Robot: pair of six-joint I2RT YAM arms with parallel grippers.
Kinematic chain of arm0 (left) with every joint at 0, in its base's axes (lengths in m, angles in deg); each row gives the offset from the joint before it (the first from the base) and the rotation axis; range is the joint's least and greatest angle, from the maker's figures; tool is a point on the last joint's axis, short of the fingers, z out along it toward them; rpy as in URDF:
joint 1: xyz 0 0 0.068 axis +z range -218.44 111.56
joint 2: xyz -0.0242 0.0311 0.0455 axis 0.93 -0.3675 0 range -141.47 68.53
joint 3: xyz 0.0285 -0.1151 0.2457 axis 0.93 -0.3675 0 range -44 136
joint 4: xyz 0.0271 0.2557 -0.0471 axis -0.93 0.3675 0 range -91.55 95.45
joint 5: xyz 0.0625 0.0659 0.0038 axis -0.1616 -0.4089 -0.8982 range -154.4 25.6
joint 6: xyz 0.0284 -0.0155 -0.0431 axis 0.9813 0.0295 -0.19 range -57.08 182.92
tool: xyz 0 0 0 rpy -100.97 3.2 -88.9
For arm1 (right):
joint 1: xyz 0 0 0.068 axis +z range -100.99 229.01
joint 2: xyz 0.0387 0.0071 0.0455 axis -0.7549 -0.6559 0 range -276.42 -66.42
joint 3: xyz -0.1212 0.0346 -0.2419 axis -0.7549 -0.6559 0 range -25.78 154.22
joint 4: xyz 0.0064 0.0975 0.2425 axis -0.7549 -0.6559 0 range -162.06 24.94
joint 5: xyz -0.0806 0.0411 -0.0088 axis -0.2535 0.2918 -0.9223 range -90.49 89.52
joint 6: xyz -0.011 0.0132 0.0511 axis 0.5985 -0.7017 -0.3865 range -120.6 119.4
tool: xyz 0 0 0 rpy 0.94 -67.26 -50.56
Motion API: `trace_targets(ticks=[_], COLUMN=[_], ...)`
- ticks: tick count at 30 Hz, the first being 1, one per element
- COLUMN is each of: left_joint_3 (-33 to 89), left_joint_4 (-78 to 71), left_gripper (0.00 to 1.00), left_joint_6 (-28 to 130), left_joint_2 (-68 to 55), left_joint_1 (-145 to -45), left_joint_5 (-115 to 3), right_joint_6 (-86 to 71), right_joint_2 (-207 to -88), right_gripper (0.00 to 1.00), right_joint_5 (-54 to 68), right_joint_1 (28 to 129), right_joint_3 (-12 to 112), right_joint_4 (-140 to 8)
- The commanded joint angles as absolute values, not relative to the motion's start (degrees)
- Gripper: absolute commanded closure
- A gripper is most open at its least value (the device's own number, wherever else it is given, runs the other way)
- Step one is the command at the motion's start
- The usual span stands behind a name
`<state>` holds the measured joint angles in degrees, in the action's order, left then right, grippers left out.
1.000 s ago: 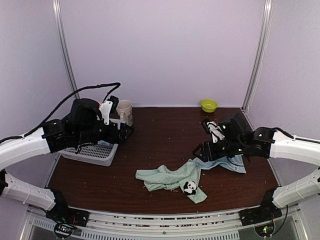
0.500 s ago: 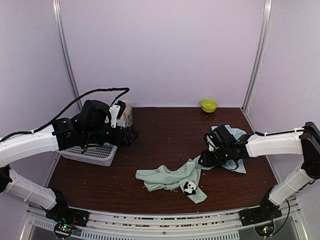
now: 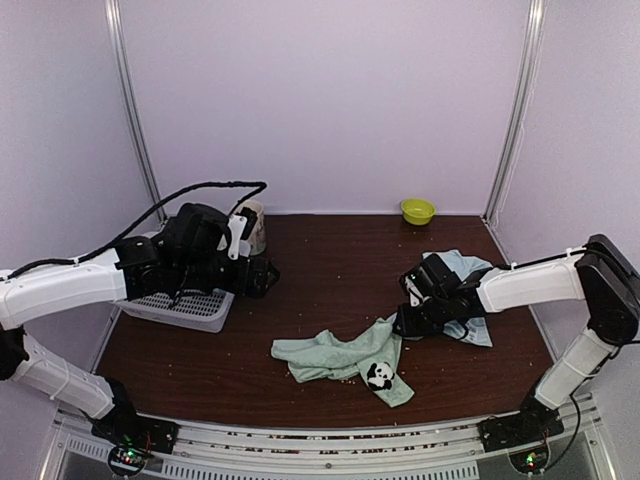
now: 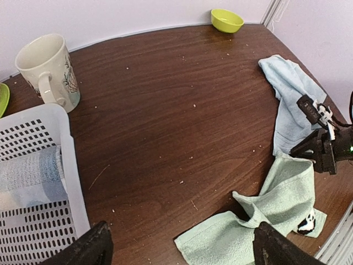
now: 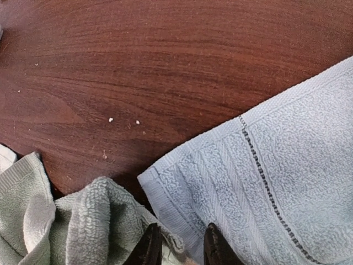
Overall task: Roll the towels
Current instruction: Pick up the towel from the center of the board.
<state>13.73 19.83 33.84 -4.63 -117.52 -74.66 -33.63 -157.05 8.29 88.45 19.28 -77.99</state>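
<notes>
Blue towel [image 4: 30, 179] in basket [image 4: 38, 130], left-wrist only

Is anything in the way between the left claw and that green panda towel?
Nothing visible. Only bare table lies between the open left gripper and the green towel. The mug and the basket sit behind and beside the gripper, off that path.

Mint panda towel [image 3: 335, 358] crumpled — blue towel [image 3: 468, 266] beside.

R gripper [image 3: 408, 322] at blue towel [image 3: 463, 268] (crumpled).
</notes>
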Motion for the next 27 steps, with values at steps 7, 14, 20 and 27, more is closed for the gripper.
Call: trace_targets(ticks=[7, 14, 20, 27], left_joint_3=[15.23, 16.03, 16.08, 12.50], left_joint_4=[18.92, 20.41, 18.25, 14.69], left_gripper=[0.10, 0.10, 0.09, 0.09], left_joint_6=[32.66, 33.33, 36.64, 37.65], left_joint_2=[-5.28, -0.92, 6.14, 8.76], left_joint_1=[-117.57, -117.57, -117.57, -117.57], left_joint_5=[-73.89, -78.16, -80.93, -76.86], right_joint_6=[-33.60, -21.92, -14.44, -17.00], right_joint_2=[-158.34, -137.27, -129.10, -121.79], right_gripper=[0.97, 1.00, 1.00, 1.00], right_joint_5=[9.18, 3.18, 15.15, 11.41], right_joint_1=[88.27, 88.32, 92.03, 92.96], right_joint_3=[19.15, 35.80, 62.41, 49.95], right_joint_4=[-77.21, -92.04, -101.16, -99.86])
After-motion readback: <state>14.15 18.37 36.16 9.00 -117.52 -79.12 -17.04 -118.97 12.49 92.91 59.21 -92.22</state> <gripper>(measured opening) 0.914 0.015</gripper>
